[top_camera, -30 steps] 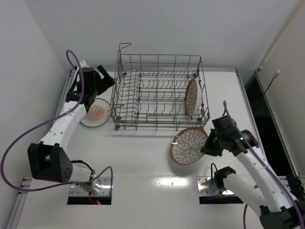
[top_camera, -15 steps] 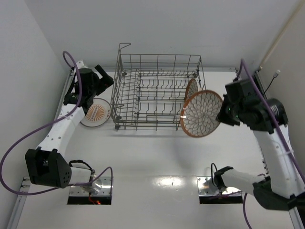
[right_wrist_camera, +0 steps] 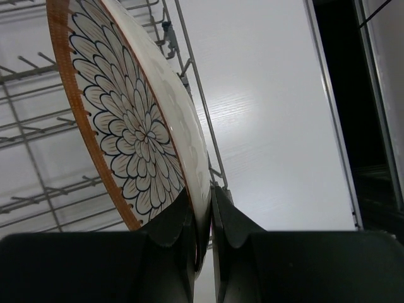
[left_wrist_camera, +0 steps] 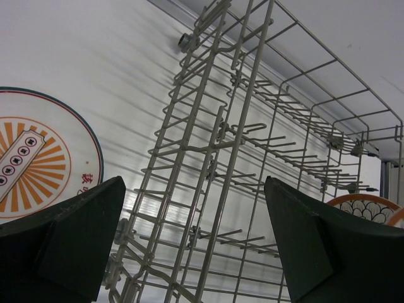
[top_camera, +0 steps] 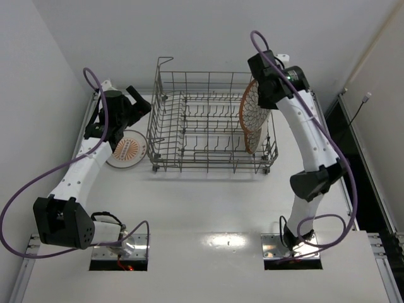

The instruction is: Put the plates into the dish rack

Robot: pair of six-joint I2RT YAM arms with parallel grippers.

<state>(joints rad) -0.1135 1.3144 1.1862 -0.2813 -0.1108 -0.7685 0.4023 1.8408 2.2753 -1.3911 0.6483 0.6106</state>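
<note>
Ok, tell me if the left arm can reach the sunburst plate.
Probably yes: the left hand is open, empty and close by the plate, which lies flat and uncovered beside the rack.

The left arm [top_camera: 82, 167] is stretched from the lower left toward the upper left of the top view. The left gripper [top_camera: 141, 103] is held with its fingers [left_wrist_camera: 69, 240] spread wide apart. The right arm [top_camera: 309, 136] is extended steeply up the right side toward the upper centre. The right gripper [right_wrist_camera: 202, 218] is clamped on the rim of a plate [right_wrist_camera: 132, 132].
</note>
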